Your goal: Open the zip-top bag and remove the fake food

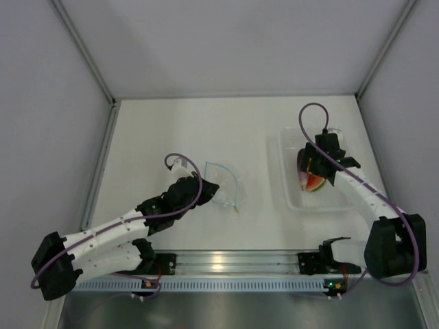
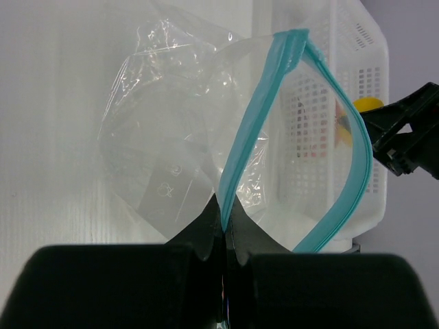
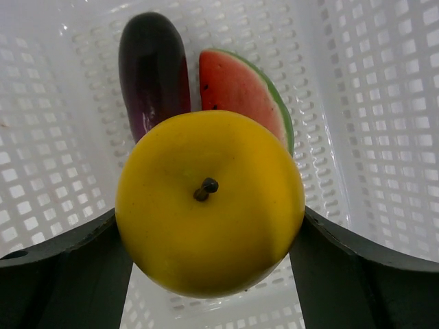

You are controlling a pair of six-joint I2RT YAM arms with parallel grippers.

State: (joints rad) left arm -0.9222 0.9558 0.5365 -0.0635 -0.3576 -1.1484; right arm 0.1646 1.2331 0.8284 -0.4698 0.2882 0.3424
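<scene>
The zip-top bag (image 1: 224,184) lies open left of centre; it is clear, crinkly and looks empty, and its teal zip strip (image 2: 248,140) gapes in a loop. My left gripper (image 1: 204,187) is shut on the near side of that strip (image 2: 225,218). My right gripper (image 1: 317,166) is over the white basket and is opening around the round yellow fruit (image 3: 209,205), one finger on each side. The purple eggplant (image 3: 152,68) and the red wedge with a green rind (image 3: 240,86) lie in the basket below it; the wedge also shows in the top view (image 1: 314,182).
The white perforated basket (image 1: 288,199) stands at the right, and its wall (image 2: 322,123) is just behind the bag in the left wrist view. Grey walls enclose the table on three sides. A metal rail (image 1: 226,264) runs along the near edge.
</scene>
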